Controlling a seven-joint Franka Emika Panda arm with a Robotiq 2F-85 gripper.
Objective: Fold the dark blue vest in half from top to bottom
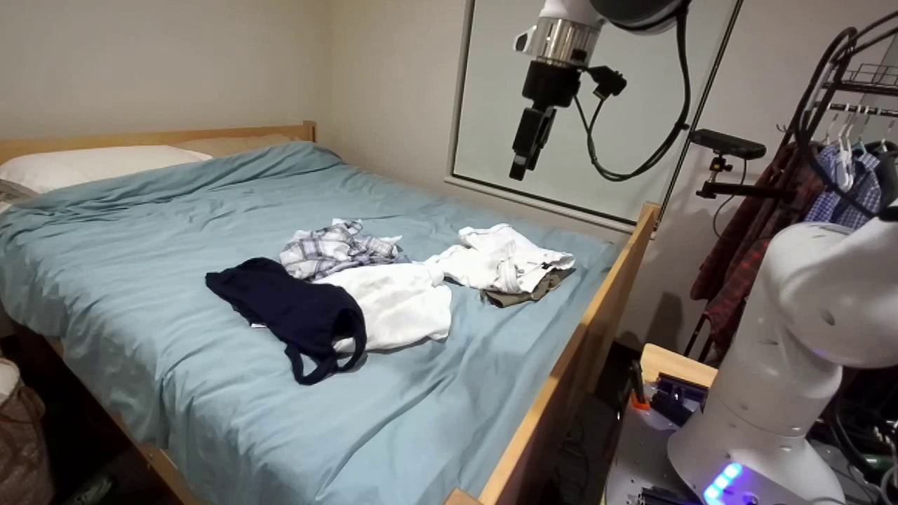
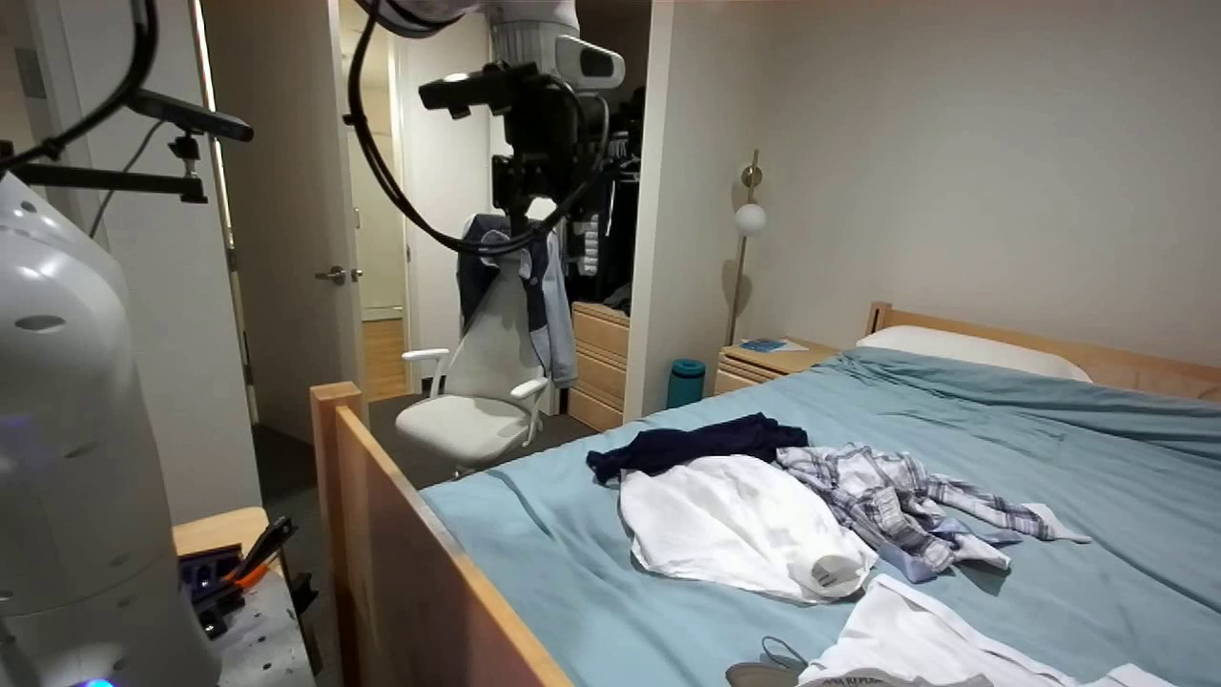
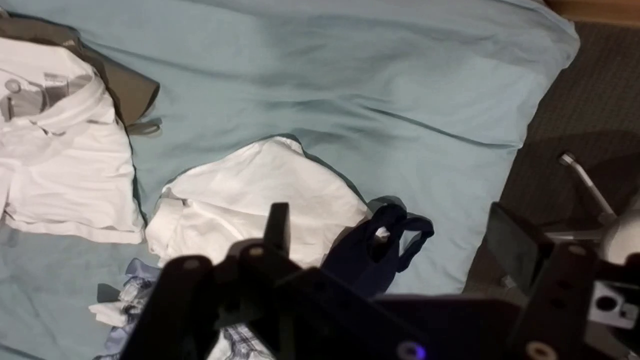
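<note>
The dark blue vest (image 1: 287,301) lies spread on the bed, its looped strap end toward the bed's foot and its side edge over a white garment (image 1: 393,301). The vest (image 2: 701,444) lies behind the white garment (image 2: 734,525) in an exterior view. In the wrist view the vest's (image 3: 357,262) armhole and strap loops show, while its rest is hidden behind the gripper body. My gripper (image 3: 398,239) is open and empty, its fingers wide apart. It hangs high above the bed in both exterior views (image 1: 523,168) (image 2: 520,219), touching nothing.
A plaid shirt (image 1: 337,249) lies against the vest and white garment. Another white garment (image 1: 501,256) lies on a brown one (image 1: 526,291) near the footboard. The wooden footboard (image 1: 582,351) rises between the bed (image 1: 175,351) and the arm base. A chair (image 2: 467,420) stands beyond the bed.
</note>
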